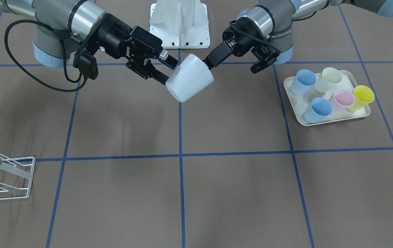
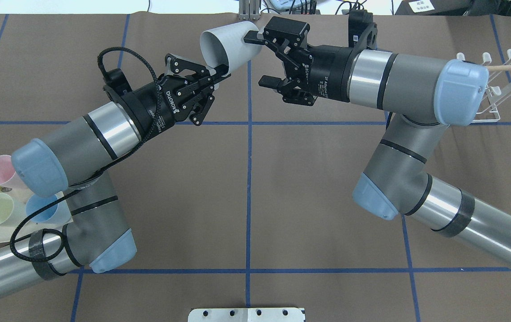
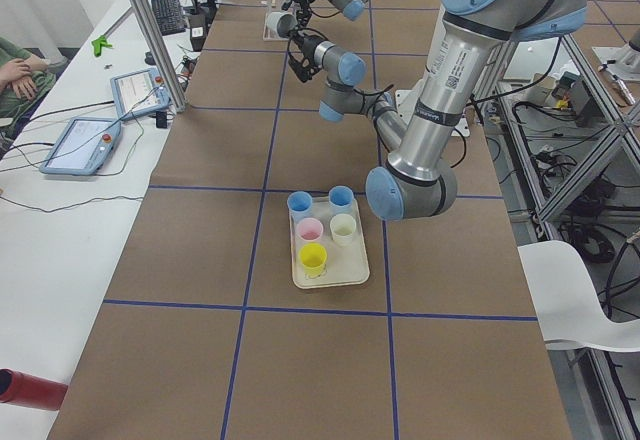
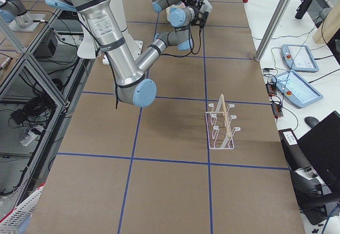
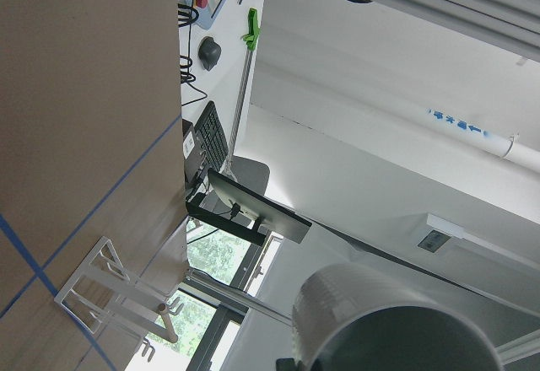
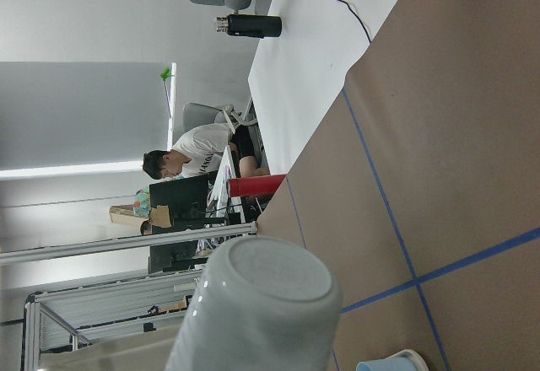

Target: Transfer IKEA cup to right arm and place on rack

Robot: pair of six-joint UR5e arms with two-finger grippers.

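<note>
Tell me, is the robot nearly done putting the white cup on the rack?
About halfway. Done: the left hand holds the white cup up in the air by its rim. Happening now: the right hand is open beside the cup's bottom, not gripping. Left to do: right hand grabs, left hand lets go, then the cup goes onto the rack, which has no cup yet.

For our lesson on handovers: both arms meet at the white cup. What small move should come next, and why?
Probably the right gripper should close on the base end of the white cup. Its jaws stand open at that end, while the left gripper pinches the rim, so a second hold seems needed before release.
</note>
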